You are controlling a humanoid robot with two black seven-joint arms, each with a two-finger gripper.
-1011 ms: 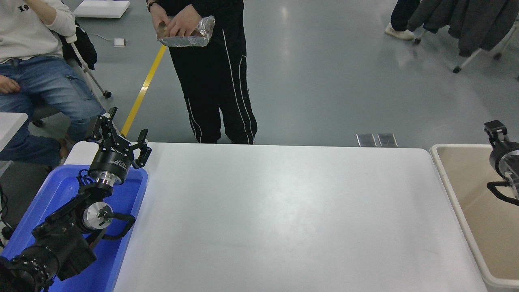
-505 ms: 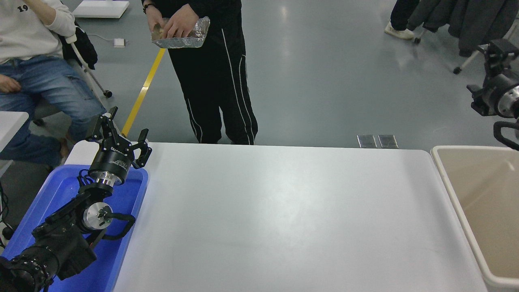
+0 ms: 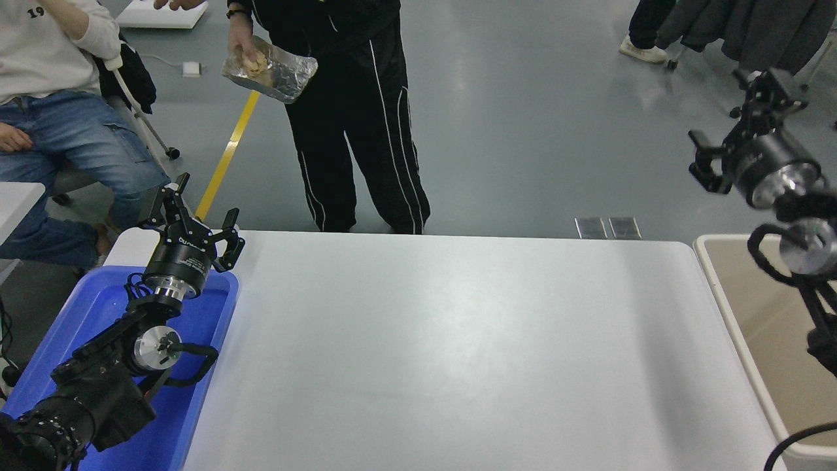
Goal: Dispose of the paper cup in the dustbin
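Beige dustbin (image 3: 719,288) stood beside the white table (image 3: 458,340). Right gripper (image 3: 735,121) hung raised beyond its rim, fingers spread, empty. Left gripper (image 3: 196,219) rested splayed above the blue tub (image 3: 216,327).

You have a smooth white table top (image 3: 458,340) with a soft satin sheen between the two claws. Under the left black gripper (image 3: 193,219), whose matt black fingers are spread, lies a glossy bright blue plastic tub (image 3: 203,392); behind that claw sits a polished metal collar (image 3: 163,286). Below the right black gripper (image 3: 742,124), also spread, you see a matt beige plastic dustbin (image 3: 719,288) with a smooth paler rim. Beyond the left claw, a person holds a crinkled shiny foil bag (image 3: 271,69) over the glossy grey floor (image 3: 523,131).
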